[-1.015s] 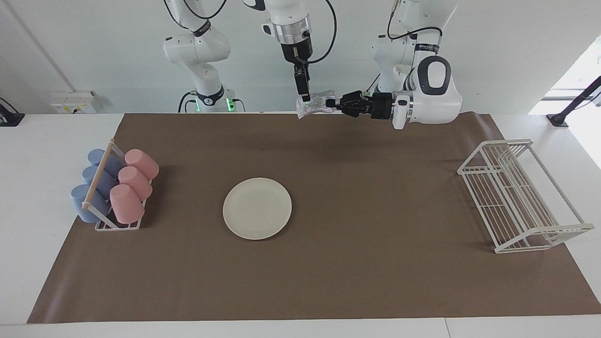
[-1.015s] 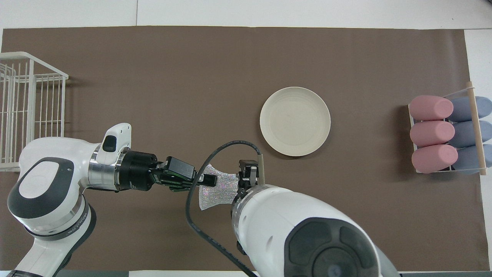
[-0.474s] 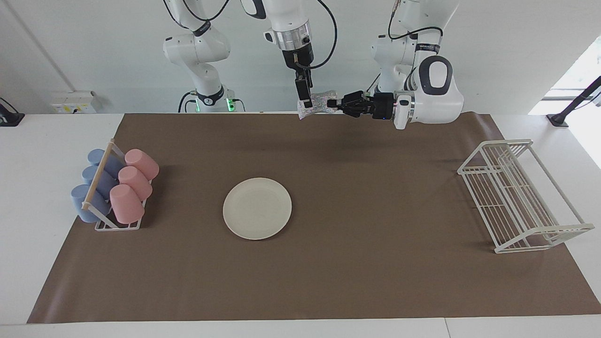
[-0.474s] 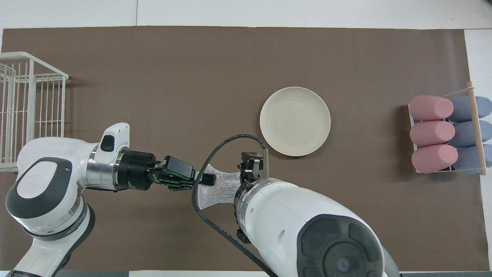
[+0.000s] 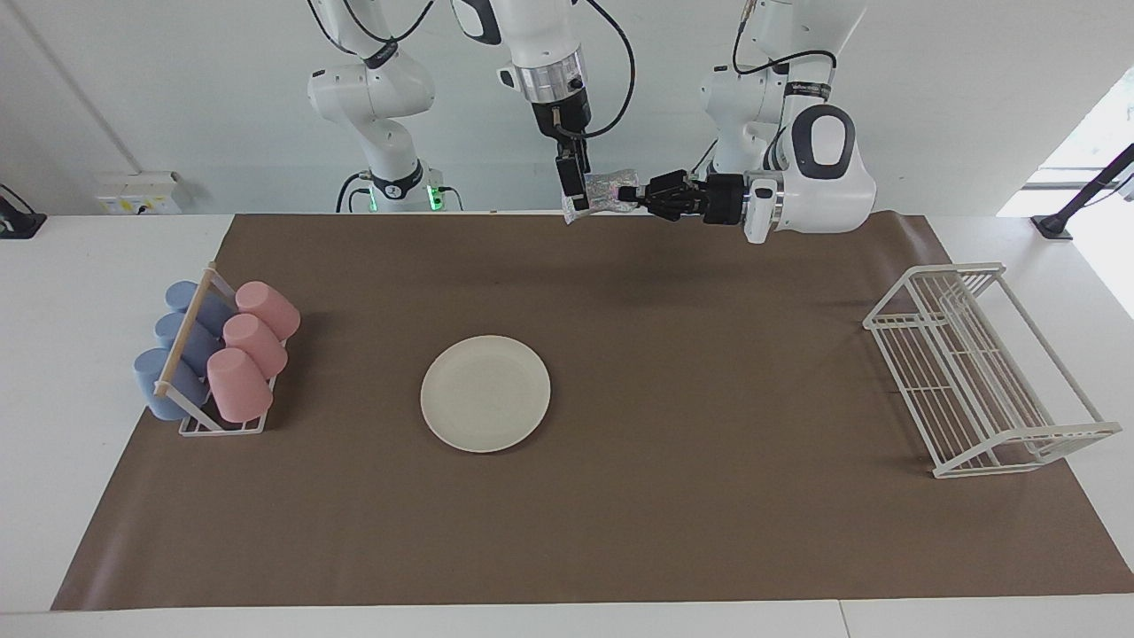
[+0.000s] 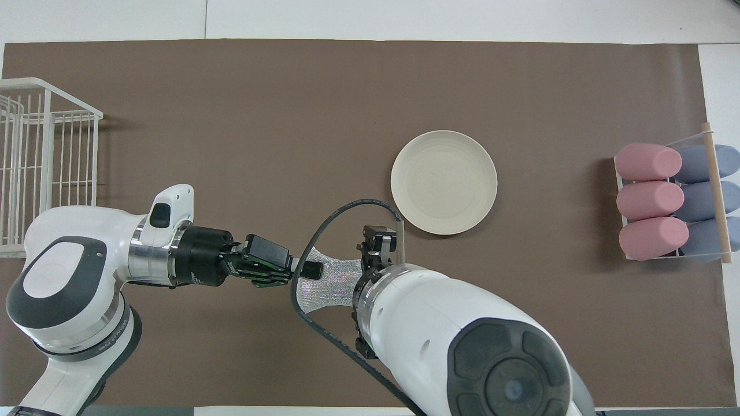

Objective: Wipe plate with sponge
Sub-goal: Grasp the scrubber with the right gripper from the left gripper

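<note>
The left gripper (image 5: 631, 192), reaching sideways in the air over the robots' edge of the brown table mat (image 5: 709, 399), is clamped tight on one end of the small glittery silver-grey sponge (image 5: 602, 190). The right gripper (image 5: 572, 190) hangs straight down at the sponge's other end, fingers spread wide about it (whether they press the pad I cannot tell). The round cream-white plate (image 5: 485, 393) lies flat on the mat, bare, well apart from both grippers, between the rack of pink and blue cups (image 5: 213, 354) and the white wire rack (image 5: 974, 372).
</note>
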Motion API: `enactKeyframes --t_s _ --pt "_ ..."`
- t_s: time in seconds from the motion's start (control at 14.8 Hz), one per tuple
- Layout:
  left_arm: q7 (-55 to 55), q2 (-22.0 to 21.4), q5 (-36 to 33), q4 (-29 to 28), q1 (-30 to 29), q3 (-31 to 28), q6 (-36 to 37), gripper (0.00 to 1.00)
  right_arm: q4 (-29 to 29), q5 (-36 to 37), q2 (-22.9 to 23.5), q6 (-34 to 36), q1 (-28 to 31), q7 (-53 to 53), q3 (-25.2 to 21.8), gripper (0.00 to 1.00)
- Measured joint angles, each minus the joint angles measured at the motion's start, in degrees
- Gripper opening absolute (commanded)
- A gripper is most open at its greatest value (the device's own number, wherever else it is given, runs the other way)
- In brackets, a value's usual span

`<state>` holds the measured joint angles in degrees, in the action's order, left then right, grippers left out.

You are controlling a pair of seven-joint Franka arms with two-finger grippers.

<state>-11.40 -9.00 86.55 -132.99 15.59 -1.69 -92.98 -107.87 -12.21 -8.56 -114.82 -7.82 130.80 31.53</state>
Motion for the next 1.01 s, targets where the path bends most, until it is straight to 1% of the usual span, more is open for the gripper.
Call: enactKeyframes --t_s 0.14,0.27,0.34,0.41,0.74,0.81,0.88,1.01 --pt "0.0 0.0 0.0 0.0 0.0 0.0 0.1 0.0 -0.3 0.0 0.0 -0.1 -0.1 0.0 0.1 0.49" --pt "-0.1 0.0 0.0 0.0 0.0 0.0 0.1 0.0 -0.3 0.0 0.0 -0.3 -0.1 0.0 0.2 0.31" --pt "-0.1 0.0 0.0 0.0 0.0 0.0 0.1 0.0 -0.3 0.0 0.0 -0.7 -0.1 0.0 0.2 0.2" --pt "-0.1 0.0 0.0 0.0 0.0 -0.1 0.1 0.0 -0.3 0.0 0.0 -1.1 -0.1 0.0 0.2 0.0" --pt "-0.1 0.0 0.0 0.0 0.0 -0.1 0.1 0.0 -0.3 0.0 0.0 -1.3 -0.2 -1.4 0.3 0.0" --pt "-0.1 0.0 0.0 0.0 0.0 -0.1 0.2 0.16 -0.3 0.0 0.0 -1.3 -0.2 -1.6 0.3 0.0" --pt "-0.1 0.0 0.0 0.0 0.0 -0.1 0.2 0.99 -0.3 0.0 0.0 -1.3 -0.2 -1.7 0.3 0.0" --pt "-0.2 -0.2 -0.5 0.0 0.0 -0.1 0.2 1.0 -0.3 0.0 0.0 -1.3 -0.2 -1.8 0.3 0.0"
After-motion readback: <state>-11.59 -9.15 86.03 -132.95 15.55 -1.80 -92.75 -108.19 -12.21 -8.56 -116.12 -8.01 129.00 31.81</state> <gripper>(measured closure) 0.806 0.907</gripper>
